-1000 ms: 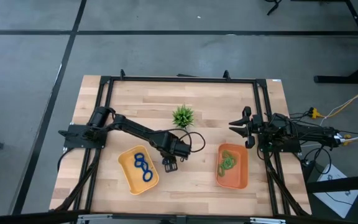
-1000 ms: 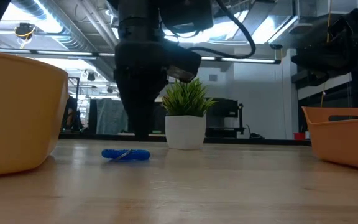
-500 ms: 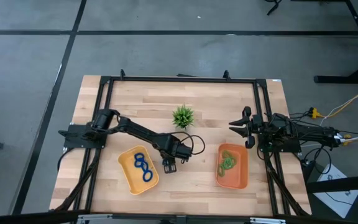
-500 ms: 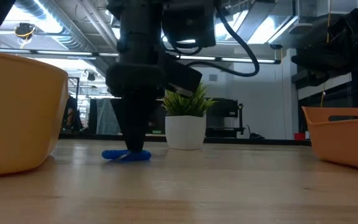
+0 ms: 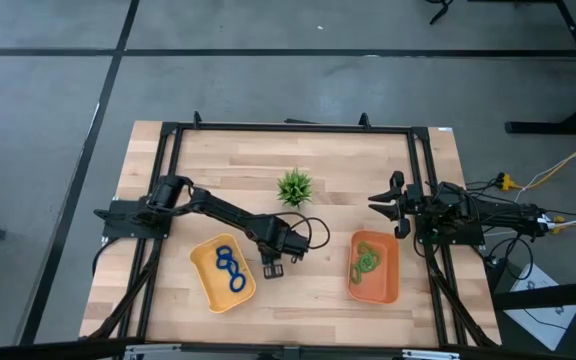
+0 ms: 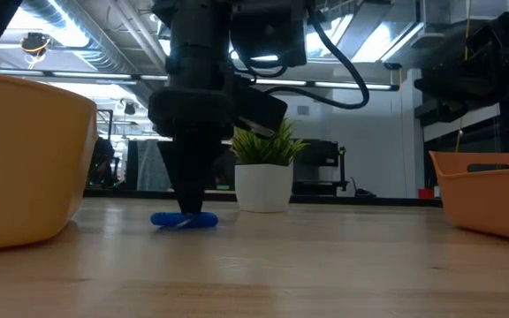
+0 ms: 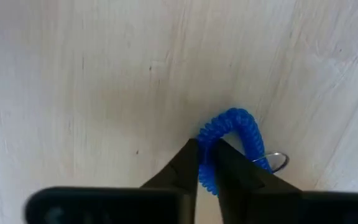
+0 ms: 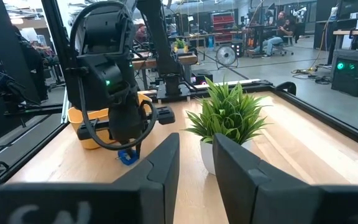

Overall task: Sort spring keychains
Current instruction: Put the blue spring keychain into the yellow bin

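Two trays sit on your bench [image 5: 198, 160] in the high view: a yellow tray [image 5: 206, 277] holding dark blue spring keychains [image 5: 230, 268], and an orange tray [image 5: 385, 280] holding light green spring keychains [image 5: 366, 258]. Your left hand [image 5: 274, 266] is down on the wood between them, just beside the yellow tray, below the small plant [image 5: 294, 186]. Your right hand [image 5: 390, 204] waits near the bench's right rail, fingers spread apart.

Across the low view, your left hand [image 6: 186, 210] stands upright with its tips on a blue keychain [image 6: 185, 220] lying flat on the bench [image 6: 263, 265], the white-potted plant [image 6: 263, 163] behind it. The yellow tray [image 6: 25, 163] fills the near left, the orange tray [image 6: 489, 199] the right.

Through your left wrist view, the fingers [image 7: 182, 169] are pinched together on one side of the blue keychain [image 7: 232, 143], whose metal ring [image 7: 277, 161] lies on the wood.

From your right wrist view, the right hand [image 8: 196, 165] is parted, facing the plant [image 8: 229, 118], with the left arm [image 8: 114, 87] and blue keychain [image 8: 128, 157] beyond.
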You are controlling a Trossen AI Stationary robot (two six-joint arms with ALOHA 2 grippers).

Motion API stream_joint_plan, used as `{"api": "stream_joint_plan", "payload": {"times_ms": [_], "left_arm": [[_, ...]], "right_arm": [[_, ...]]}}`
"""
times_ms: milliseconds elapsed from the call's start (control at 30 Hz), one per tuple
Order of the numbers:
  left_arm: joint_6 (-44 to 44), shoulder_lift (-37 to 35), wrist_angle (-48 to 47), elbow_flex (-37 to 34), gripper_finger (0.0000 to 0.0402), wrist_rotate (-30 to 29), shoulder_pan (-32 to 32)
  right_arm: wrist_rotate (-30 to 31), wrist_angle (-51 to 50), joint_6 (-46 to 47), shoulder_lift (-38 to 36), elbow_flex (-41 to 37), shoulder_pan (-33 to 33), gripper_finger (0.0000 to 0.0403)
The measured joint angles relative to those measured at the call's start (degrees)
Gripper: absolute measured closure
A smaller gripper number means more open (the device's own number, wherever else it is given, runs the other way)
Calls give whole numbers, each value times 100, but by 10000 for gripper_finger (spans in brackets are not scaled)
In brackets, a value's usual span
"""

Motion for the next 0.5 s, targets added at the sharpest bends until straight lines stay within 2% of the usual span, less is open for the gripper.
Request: {"api": "stream_joint_plan", "payload": {"times_ms": [100, 267, 500], "left_arm": [[1, -2, -201, 100, 390, 68, 3], [84, -50, -618, 372, 388, 104, 7], [151, -165, -1342, 871, 392, -242, -26]], "right_arm": [[0, 0, -2, 0, 0, 0, 305], [0, 0, 0, 0, 0, 0, 305], [0, 0, 0, 0, 0, 0, 305]]}}
